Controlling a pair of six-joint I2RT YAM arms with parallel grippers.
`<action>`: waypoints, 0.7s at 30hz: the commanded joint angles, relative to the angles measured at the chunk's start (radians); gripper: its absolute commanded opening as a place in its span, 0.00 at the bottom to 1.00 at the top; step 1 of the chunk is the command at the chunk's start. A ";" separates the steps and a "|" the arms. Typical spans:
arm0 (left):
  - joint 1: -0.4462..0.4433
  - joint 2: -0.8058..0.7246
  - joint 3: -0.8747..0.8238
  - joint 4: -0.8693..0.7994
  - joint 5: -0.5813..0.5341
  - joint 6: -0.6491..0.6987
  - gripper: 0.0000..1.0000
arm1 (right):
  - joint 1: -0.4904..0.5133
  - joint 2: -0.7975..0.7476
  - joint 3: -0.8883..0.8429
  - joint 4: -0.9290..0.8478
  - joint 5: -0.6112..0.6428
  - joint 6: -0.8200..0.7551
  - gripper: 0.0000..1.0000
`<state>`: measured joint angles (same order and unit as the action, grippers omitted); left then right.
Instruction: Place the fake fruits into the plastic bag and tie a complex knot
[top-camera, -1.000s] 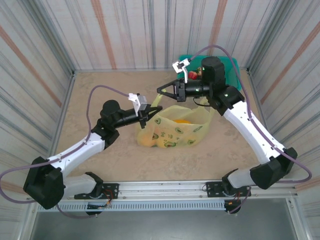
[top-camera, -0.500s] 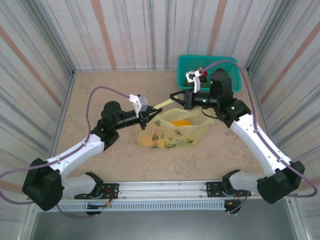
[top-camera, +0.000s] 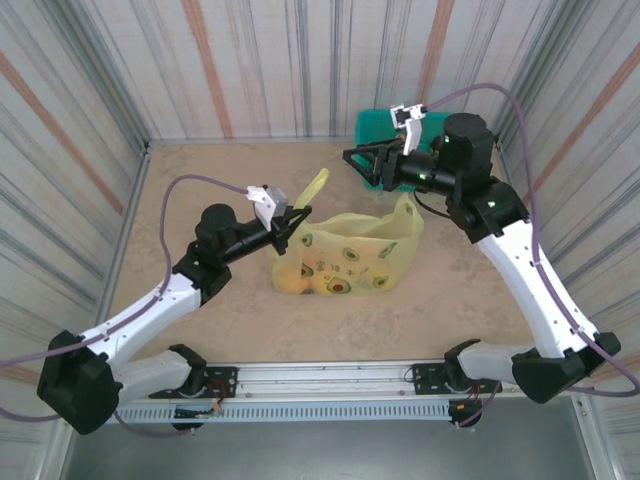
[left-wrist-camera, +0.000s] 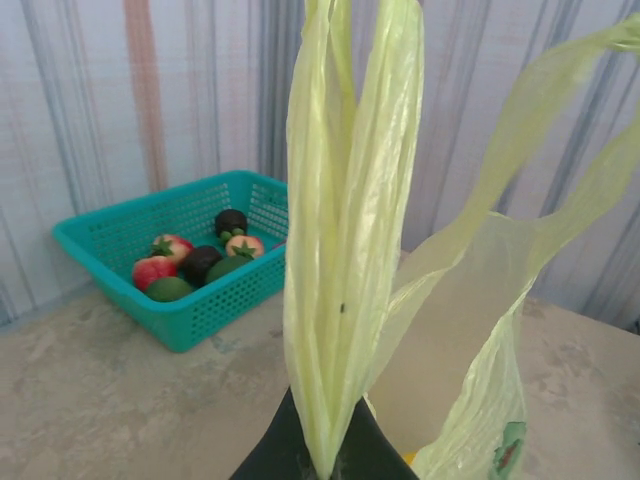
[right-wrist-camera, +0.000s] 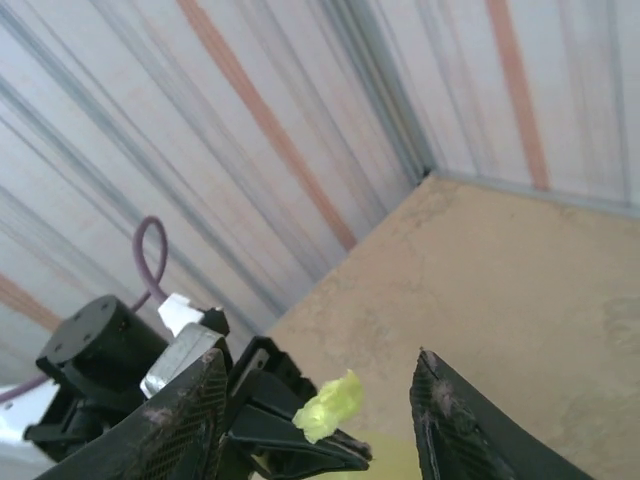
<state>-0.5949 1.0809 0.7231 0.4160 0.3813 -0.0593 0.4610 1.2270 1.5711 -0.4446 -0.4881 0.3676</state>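
Observation:
The pale yellow-green plastic bag (top-camera: 345, 255) with avocado prints lies mid-table, with orange fake fruits (top-camera: 292, 282) showing through its left end. My left gripper (top-camera: 290, 224) is shut on one handle strip (left-wrist-camera: 345, 230), which stands up from between the jaws; its loose end (top-camera: 318, 181) curls upward. My right gripper (top-camera: 358, 163) hangs open above the basket's near corner, nothing between its fingers (right-wrist-camera: 190, 410). In the right wrist view my right gripper (right-wrist-camera: 320, 358) looks down on the left gripper pinching a yellow-green tuft (right-wrist-camera: 330, 404). A knot is out of view.
A teal mesh basket (left-wrist-camera: 215, 300) stands at the back right and holds red, green and dark fruits (left-wrist-camera: 192, 266). The bag's other handle (top-camera: 405, 214) sticks up at its right end. Corrugated walls close in the sandy table.
My right gripper has let go of the handle strip, opened, and pulled back up and to the right over the basket. The left gripper still holds its strip, shifted slightly left.

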 joint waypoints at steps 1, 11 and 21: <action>0.007 -0.038 -0.022 -0.019 -0.078 -0.039 0.00 | -0.002 -0.058 0.023 -0.221 0.153 -0.112 0.55; 0.006 -0.068 -0.021 -0.057 -0.116 -0.080 0.00 | 0.001 -0.229 -0.172 -0.317 0.340 -0.130 0.73; 0.019 -0.086 0.009 -0.098 -0.143 -0.020 0.00 | 0.012 -0.133 -0.161 -0.213 0.404 -0.136 0.06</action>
<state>-0.5907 1.0279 0.7044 0.3252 0.2661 -0.1089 0.4652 1.0645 1.3724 -0.7074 -0.1268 0.2459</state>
